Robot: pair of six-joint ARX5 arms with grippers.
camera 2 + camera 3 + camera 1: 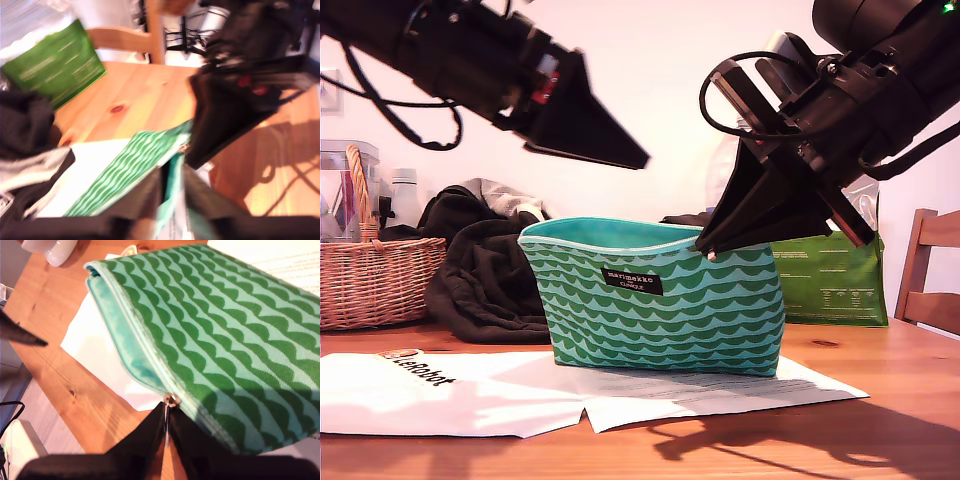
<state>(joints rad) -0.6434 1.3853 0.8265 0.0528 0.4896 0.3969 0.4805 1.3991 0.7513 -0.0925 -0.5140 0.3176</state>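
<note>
– Jaws on my second gripper (166,417)?
– Pinched narrow on the zipper pull (171,399), at the end of the wave-print pouch (660,310) toward the exterior view's right. The pouch stands open-mouthed on papers (470,395) on the wooden table (880,380).
– And my first gripper (640,158)?
– Slightly parted, empty, hovering above the rim.
– Step?
– Working the zipper, I judge; next the first gripper comes down to the rim beside the zipper pull.
</note>
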